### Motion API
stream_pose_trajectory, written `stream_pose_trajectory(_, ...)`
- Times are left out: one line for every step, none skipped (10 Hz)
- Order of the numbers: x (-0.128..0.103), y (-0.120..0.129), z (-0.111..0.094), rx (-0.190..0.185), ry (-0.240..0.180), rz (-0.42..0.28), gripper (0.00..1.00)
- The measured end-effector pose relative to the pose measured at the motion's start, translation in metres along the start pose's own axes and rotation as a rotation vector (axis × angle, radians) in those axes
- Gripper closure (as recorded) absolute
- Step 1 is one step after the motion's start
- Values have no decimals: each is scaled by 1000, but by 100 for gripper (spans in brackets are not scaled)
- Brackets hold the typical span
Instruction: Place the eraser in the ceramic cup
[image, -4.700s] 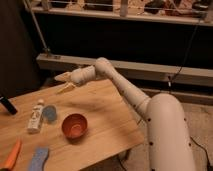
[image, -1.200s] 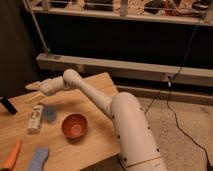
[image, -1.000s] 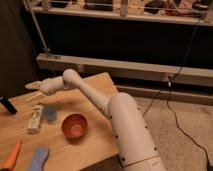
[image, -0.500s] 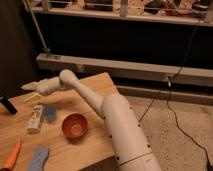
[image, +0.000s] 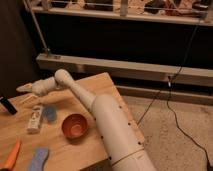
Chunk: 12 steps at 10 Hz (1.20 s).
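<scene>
- Ceramic cup (image: 75, 126): a round, low vessel, red-orange outside and paler orange inside, standing upright on the wooden table (image: 95, 85); it serves here as the landmark.
- Gripper (image: 26, 92): up and to the left of the cup, well apart from it, above the far left part of the table; it is part open and holding nothing.
- Arm (image: 75, 92): a pale, jointed limb running from the robot's body at the lower right of the cup, passing behind the cup, to the gripper.
- White bottle (image: 34, 119): lying on the table to the left of the cup, near it but not touching.
- Small blue-grey block (image: 49, 113): just beside the bottle, between it and the cup; possibly the eraser, though this cannot be confirmed.
- Blue flat object (image: 39, 159): below and to the left of the cup, near the table's front edge.
- Orange object (image: 12, 157): further left of the blue flat object, at the frame's edge.
- Dark object (image: 7, 105): far left of the cup, beyond the bottle.
</scene>
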<state>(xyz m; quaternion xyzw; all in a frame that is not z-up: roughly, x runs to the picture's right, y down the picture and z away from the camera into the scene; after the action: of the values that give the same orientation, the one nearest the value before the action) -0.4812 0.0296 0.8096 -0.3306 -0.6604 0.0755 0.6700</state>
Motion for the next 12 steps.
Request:
stream_pose_trajectory(1, -2, 2, -4, -2, 2, 35)
stream_pose_trajectory(3, -4, 6, -10, -5, 5, 35)
stream_pose_trajectory(4, -4, 7, -14, -7, 7, 35)
stream_pose_trajectory(5, -5, 9, -19, -8, 8, 35)
stream_pose_trajectory(5, -6, 12, -25, -11, 8, 35)
stream_pose_trajectory(5, -7, 15, -30, -12, 7, 35)
stream_pose_trajectory(5, -7, 18, -37, -14, 6, 35)
stream_pose_trajectory(5, -8, 21, -43, -16, 6, 35)
stream_pose_trajectory(5, -8, 24, -50, -18, 6, 35)
stream_pose_trajectory(5, -8, 27, -57, -18, 6, 35)
stream_pose_trajectory(5, -9, 29, -61, -19, 6, 35)
stream_pose_trajectory(6, -9, 31, -66, -20, 6, 35)
